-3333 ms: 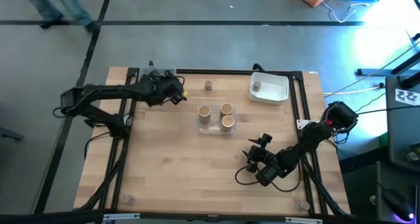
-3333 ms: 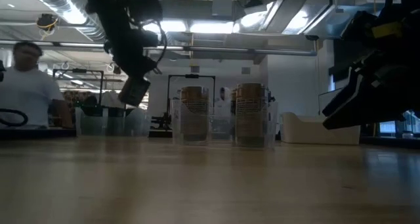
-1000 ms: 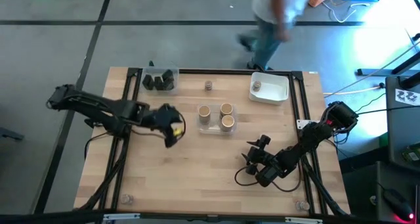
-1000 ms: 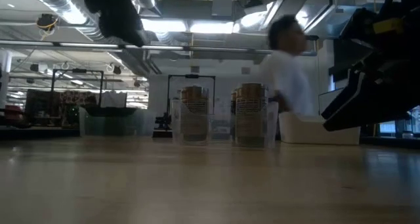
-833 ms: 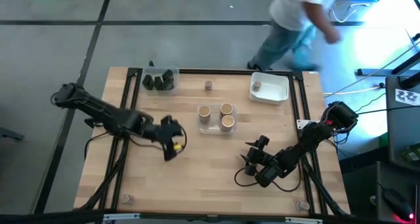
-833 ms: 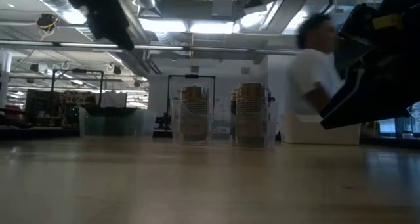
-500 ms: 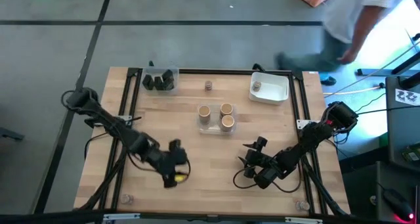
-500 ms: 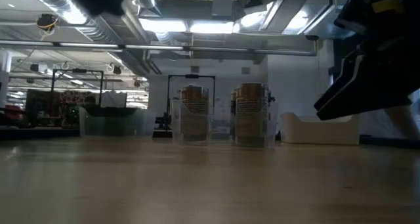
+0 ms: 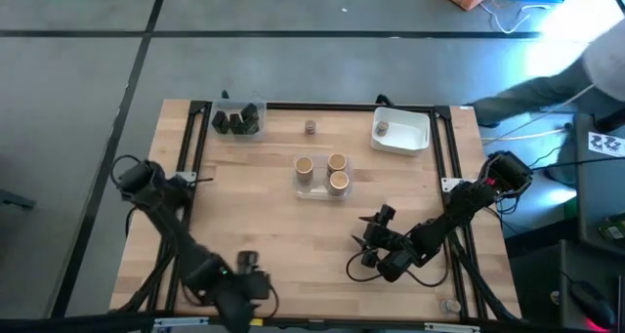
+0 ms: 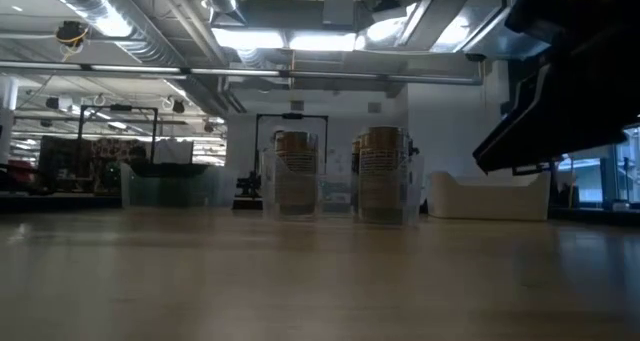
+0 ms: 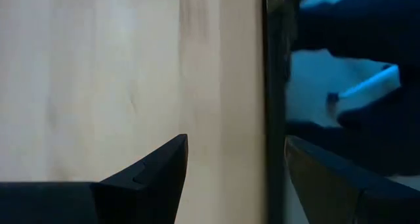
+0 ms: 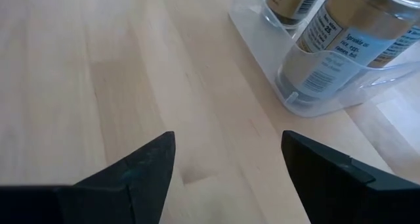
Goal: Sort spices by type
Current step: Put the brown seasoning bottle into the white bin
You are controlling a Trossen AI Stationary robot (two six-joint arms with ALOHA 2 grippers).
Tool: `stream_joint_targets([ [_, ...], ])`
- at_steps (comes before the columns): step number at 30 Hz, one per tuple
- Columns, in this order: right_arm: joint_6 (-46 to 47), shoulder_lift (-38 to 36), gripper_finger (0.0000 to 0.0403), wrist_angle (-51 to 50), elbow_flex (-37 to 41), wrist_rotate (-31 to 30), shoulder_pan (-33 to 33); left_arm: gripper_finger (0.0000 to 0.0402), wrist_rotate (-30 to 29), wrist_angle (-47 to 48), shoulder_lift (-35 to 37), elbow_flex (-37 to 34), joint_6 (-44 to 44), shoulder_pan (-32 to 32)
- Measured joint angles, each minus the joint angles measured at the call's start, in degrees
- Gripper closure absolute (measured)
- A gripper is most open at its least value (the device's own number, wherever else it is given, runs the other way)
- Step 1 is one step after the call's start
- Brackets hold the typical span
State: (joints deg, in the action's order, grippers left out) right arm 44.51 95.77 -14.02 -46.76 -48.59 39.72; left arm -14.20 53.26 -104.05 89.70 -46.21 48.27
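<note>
Left gripper [image 9: 244, 274], bottom left of the high view at the table's near edge: jaws apart, nothing between them; its wrist cam shows bare wood and the dark frame rail [image 11: 274, 106] beside the 2 fingers [image 11: 151, 178].

Right gripper [image 9: 369, 240], lower right of centre in the high view: jaws apart too, empty, hovering over bare wood. Its wrist view looks past 2 dark fingers [image 12: 141, 168] at the clear plastic tray [image 12: 328, 92] w/ labelled jars standing in it.

Spices:
- 3 tan round cylinders with pale tops [image 9: 325, 169] stand upright in that clear tray, centre of the high view; the low view shows them mid-frame [image 10: 378, 173].
- Dark grey-black blocky jars [image 9: 237, 120] sit grouped in a clear tub at the upper left of the table; approx 3, exact count hard to tell.
- 1 tiny grey-brown round jar [image 9: 311, 127] stands alone on the wooden table [image 9: 293, 235], top centre.
- 1 more tiny round jar [image 9: 383, 128] sits inside the white rectangular tub [image 9: 415, 138], upper right.

Blurred person [image 9: 557, 89] at the far right edge, off the table.
</note>
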Motion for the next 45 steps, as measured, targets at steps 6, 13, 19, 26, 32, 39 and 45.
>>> stream_joint_targets([
  [6, 0.0, 0.0, 0.0123, 0.7, 0.0, 0.1, 0.0, 0.0164, 7.3, 10.2, 0.2, 0.1, -24.7, 7.2],
  [13, 0.1, 0.0, 0.0123, 1.0, 0.0, 2.5, 0.0, 0.0164, 11.5, 14.2, 0.2, -1.6, -45.4, 16.1],
  [19, 0.1, 0.0, 0.0123, 2.7, 0.0, 3.2, 0.0, 0.0164, 11.6, 15.0, 0.3, -5.1, -53.9, 21.2],
  [26, 0.0, 0.0, 0.0123, 3.8, 0.0, 3.2, 0.0, 0.0164, 11.7, 14.8, 0.3, -9.4, -51.9, 22.2],
  [32, 0.0, 0.0, 0.0123, 3.7, 0.0, 3.2, 0.0, 0.0164, 15.6, 12.7, 0.3, -12.3, -47.9, 22.2],
  [39, 0.0, 0.0, 0.0123, 3.7, 0.0, 3.2, 0.0, 0.0164, 17.9, 6.9, 0.3, -15.6, -47.6, 22.1],
  [45, 0.0, 0.0, 0.0123, 3.7, 0.0, 3.2, 0.0, 0.0164, 18.3, 3.2, 0.3, -18.5, -47.0, 22.2],
])
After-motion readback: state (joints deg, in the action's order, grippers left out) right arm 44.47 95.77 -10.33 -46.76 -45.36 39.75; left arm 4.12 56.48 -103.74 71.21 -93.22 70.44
